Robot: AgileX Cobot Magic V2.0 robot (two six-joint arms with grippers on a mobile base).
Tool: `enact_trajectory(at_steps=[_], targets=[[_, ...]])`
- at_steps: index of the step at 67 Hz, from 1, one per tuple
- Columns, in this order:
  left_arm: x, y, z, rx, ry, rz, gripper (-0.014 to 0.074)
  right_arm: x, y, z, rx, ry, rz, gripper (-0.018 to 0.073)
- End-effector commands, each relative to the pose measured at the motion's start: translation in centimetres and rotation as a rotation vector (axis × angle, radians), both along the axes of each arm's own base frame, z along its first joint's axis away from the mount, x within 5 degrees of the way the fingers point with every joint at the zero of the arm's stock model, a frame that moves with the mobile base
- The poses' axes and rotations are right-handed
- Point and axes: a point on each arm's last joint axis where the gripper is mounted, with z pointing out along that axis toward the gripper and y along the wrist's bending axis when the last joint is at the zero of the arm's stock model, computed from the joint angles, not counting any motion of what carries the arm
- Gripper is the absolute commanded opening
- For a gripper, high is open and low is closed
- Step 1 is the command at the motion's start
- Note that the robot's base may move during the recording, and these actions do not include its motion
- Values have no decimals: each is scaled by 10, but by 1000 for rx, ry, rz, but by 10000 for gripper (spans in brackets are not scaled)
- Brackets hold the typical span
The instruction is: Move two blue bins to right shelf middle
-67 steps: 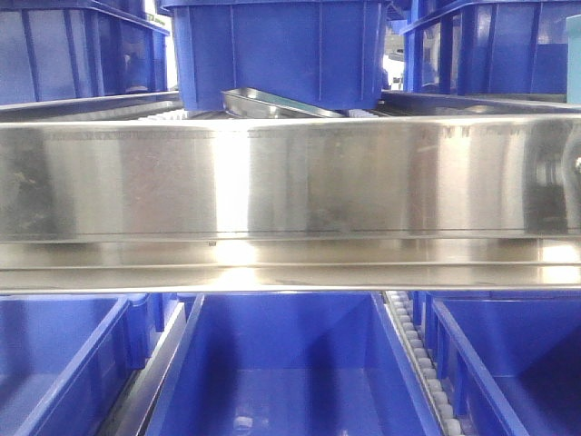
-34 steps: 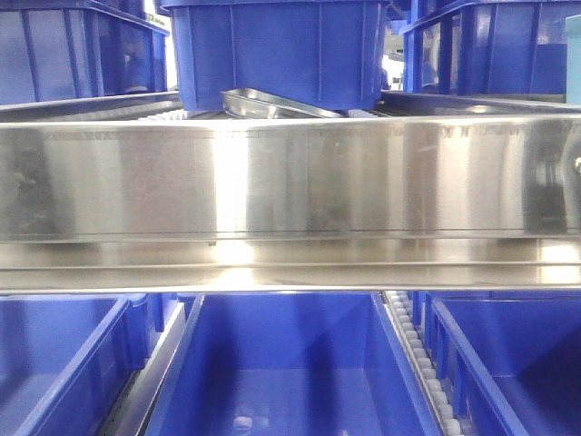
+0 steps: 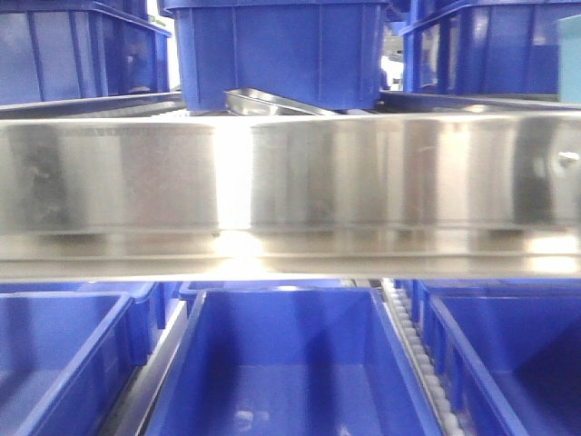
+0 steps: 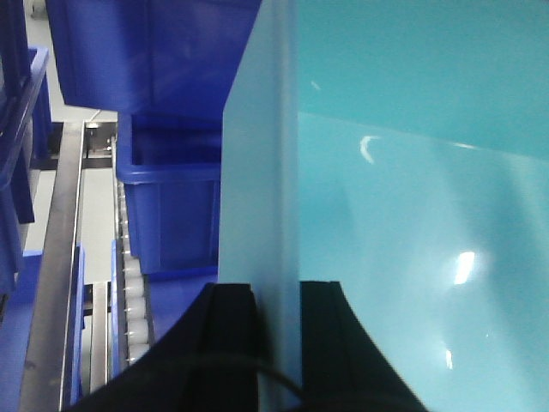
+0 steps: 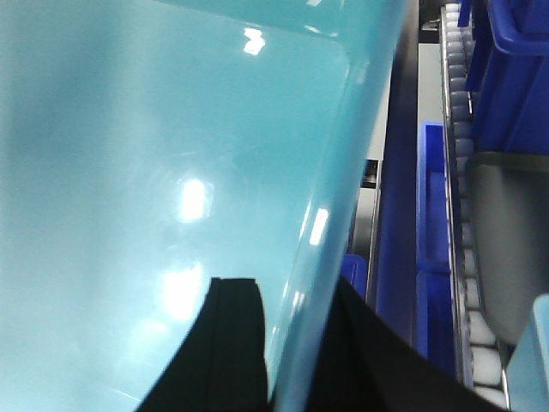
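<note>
- Compared with the front view half a second earlier, the steel rail of the right shelf middle (image 3: 290, 173) is slightly shifted and blurred. The pale sliver (image 3: 570, 54) at the right edge is a little wider. A small movement of the rig at the rack is inferred, and placement is judged not yet made.
- The light-blue bin (image 4: 412, 215) is carried clear of the rack. One wall is pinched between the fingers of the left gripper (image 4: 274, 343), and another wall is clamped by the right gripper (image 5: 279, 326). Whether one bin or a nested pair is held cannot be told.
- The bin interior shown in both wrist views is bare; only light reflections are seen.
- A pale corner (image 5: 527, 356) is shown just beside a grey tray (image 5: 510, 249) on the roller track (image 5: 456, 77). Whether it belongs to another bin cannot be told.
- Dark-blue bins (image 3: 272, 54) and a steel tray (image 3: 272, 102) are seen above the rail.
- Below the rail, an open dark-blue bin (image 3: 290, 363) looks empty, with only a small pale spot near its floor.
</note>
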Motion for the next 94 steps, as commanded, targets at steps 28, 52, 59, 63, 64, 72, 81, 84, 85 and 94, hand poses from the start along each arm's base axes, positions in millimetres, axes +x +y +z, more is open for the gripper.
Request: enact_trajectory(at_steps=[28, 52, 59, 63, 64, 72, 81, 84, 85, 94], targets=[[-9, 0, 19, -105, -93, -13, -111, -5, -1, 9, 3, -44, 23, -154], [-9, 0, 20, -106, -97, -13, -111, -5, -1, 9, 3, -44, 23, -154], [-9, 0, 20, -106, -97, -13, -111, -5, -1, 9, 3, -44, 23, -154], [-9, 0, 20, -106, -97, -13, -111, -5, -1, 9, 3, -44, 23, -154], [-9, 0, 20, -106, -97, -13, -111, -5, -1, 9, 3, -44, 23, -154], [-9, 0, 20, -106, -97, -13, -111, -5, -1, 9, 3, -44, 23, -154], [-9, 0, 20, -106, -97, -13, -111, -5, -1, 9, 3, -44, 23, -154], [-9, 0, 20, -106, -97, -13, -111, -5, -1, 9, 3, -44, 23, -154], [-9, 0, 20, -106, -97, -13, -111, -5, -1, 9, 3, -44, 23, -154], [-9, 0, 20, -106, -97, -13, -111, -5, -1, 9, 3, -44, 23, -154]])
